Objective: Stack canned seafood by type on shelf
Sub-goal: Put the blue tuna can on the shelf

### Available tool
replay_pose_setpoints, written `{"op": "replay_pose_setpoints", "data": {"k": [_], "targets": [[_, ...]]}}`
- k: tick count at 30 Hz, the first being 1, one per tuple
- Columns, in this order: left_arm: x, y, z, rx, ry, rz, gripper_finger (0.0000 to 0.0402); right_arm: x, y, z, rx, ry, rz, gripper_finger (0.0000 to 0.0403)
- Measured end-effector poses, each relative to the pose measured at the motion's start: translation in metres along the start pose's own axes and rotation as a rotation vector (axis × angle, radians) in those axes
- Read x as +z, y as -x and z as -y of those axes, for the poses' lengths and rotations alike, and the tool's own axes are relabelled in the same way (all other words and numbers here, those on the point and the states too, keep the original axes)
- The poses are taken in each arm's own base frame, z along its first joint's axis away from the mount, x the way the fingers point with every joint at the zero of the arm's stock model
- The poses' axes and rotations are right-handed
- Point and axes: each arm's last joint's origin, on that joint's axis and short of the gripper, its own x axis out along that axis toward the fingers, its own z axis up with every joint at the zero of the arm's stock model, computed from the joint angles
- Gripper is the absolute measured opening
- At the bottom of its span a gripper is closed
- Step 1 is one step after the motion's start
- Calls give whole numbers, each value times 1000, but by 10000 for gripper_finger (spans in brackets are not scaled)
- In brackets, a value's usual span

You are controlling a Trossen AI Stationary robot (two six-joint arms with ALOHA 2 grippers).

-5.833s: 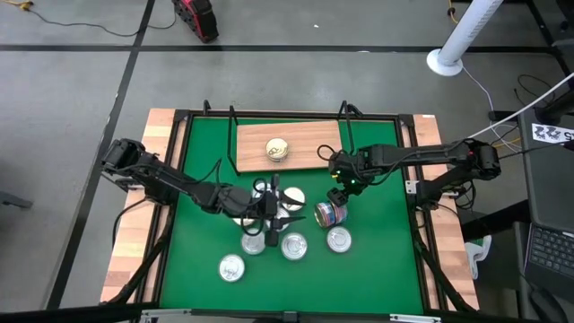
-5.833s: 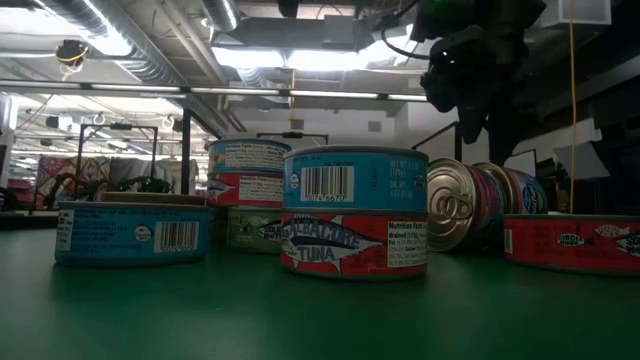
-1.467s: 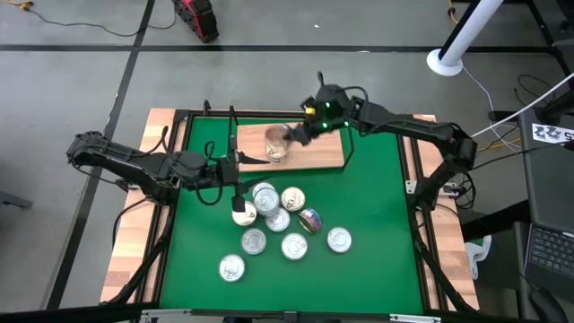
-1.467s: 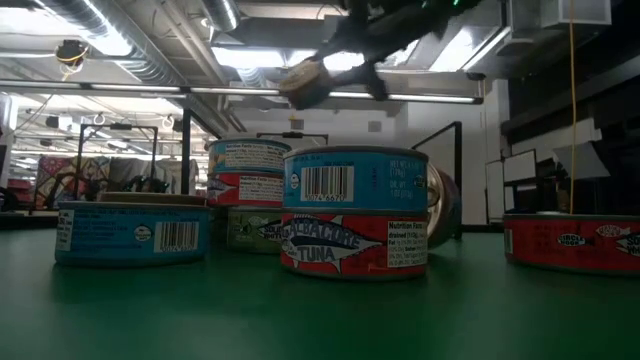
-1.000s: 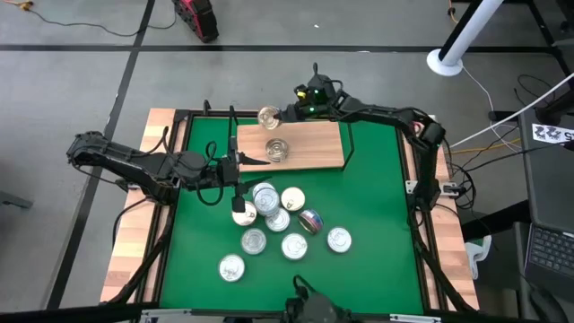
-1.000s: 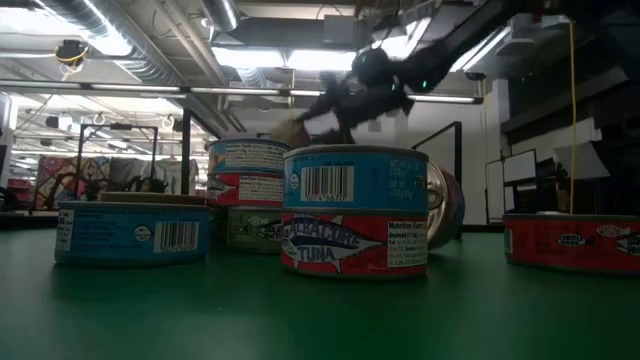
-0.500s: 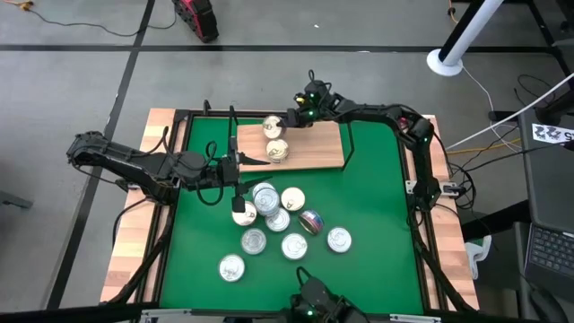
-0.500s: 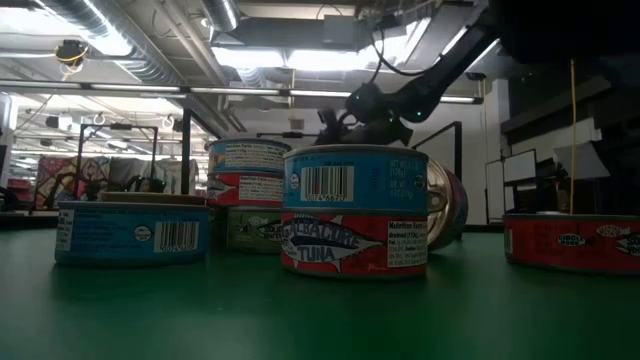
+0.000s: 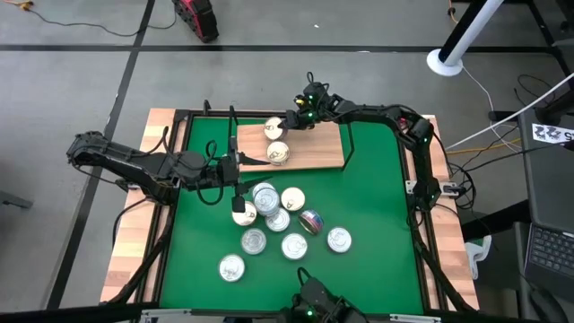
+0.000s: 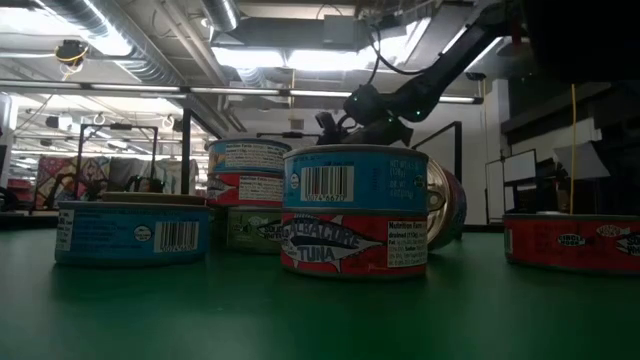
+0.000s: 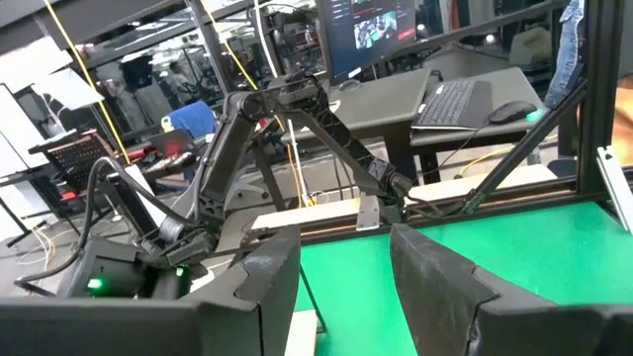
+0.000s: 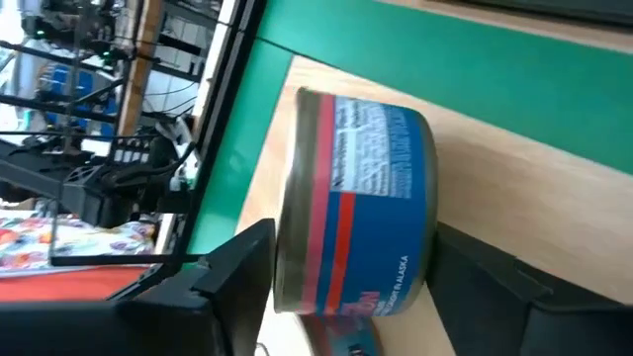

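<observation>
The shelf (image 9: 314, 148) is a light wooden board at the far side of the green mat. One pale-lidded tin (image 9: 278, 154) stands on its left part. My right gripper (image 9: 289, 120) reaches in from the right over the shelf's far-left corner, shut on a blue-and-red tin (image 12: 361, 203), which shows as a pale lid in the high view (image 9: 274, 128). Several more tins (image 9: 278, 220) cluster on the mat, some stacked (image 10: 355, 210). My left gripper (image 9: 244, 161) is open beside the shelf's left end and touches nothing (image 11: 346, 262). My right gripper has the blue-and-red tin between its two fingers, one finger (image 12: 242, 267) at the lid rim (image 12: 287, 267) and the other (image 12: 485, 277) at the base end (image 12: 425, 247). It comes slanting down from the table's right. Whether the tin rests on the board I cannot tell.
A purple-labelled tin (image 9: 311, 220) lies on its side among the cluster. Thin black wire frames (image 9: 231, 135) rise at the shelf's ends. Wooden planks (image 9: 143, 215) flank the mat. Bare mat lies to the right of the cluster (image 9: 377, 215).
My right gripper carried the tin from the mat near the cluster to the shelf's far-left corner, then stayed almost still. The left arm moved up and back.
</observation>
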Motion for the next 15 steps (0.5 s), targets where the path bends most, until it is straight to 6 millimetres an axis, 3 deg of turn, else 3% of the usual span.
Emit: {"op": "replay_pose_setpoints", "data": {"k": [15], "targets": [[0, 0, 0, 0, 5, 0, 155, 0, 0, 2, -28, -9, 8, 270]]}}
